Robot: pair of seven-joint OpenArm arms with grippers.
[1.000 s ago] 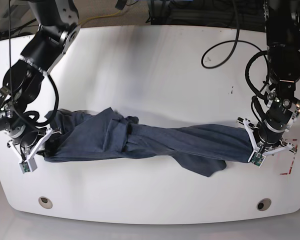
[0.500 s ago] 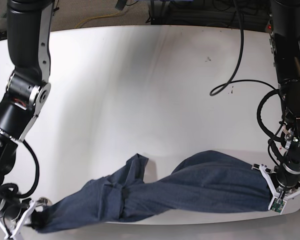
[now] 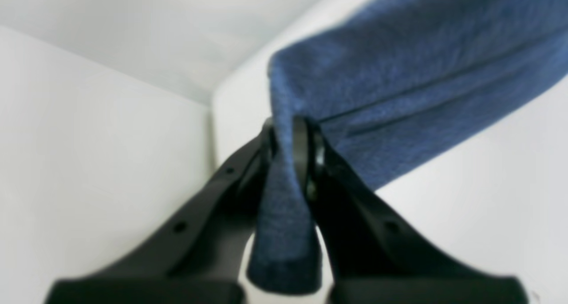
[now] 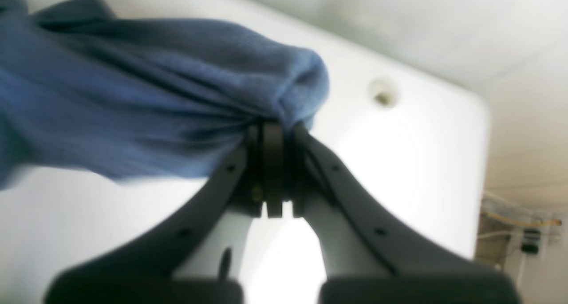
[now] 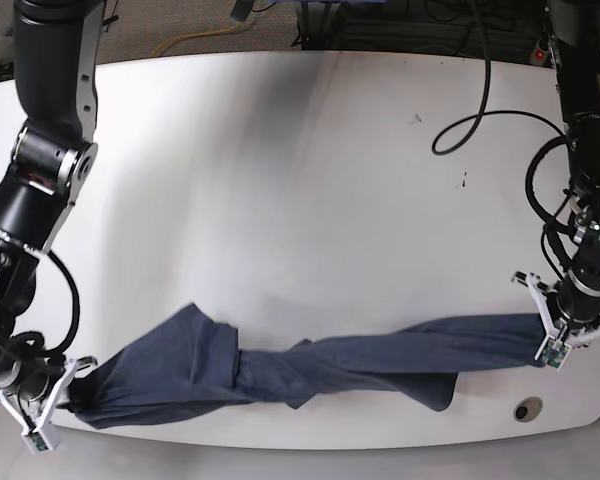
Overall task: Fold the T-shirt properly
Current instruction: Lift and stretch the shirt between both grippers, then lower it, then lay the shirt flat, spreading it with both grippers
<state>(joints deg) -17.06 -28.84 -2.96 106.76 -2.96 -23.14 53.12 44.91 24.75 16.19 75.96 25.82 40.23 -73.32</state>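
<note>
I see the right tool (image 5: 42, 402) clenched on one end of the T-shirt (image 5: 310, 366), near the table's (image 5: 280, 180) front edge. The T-shirt stretches twisted across the table. My left tool (image 5: 570, 335) grips its other end.

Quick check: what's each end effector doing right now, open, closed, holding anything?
Left end effector: closed, pinching one end of the T-shirt.
Right end effector: closed, gripping the T-shirt's other end.
</note>
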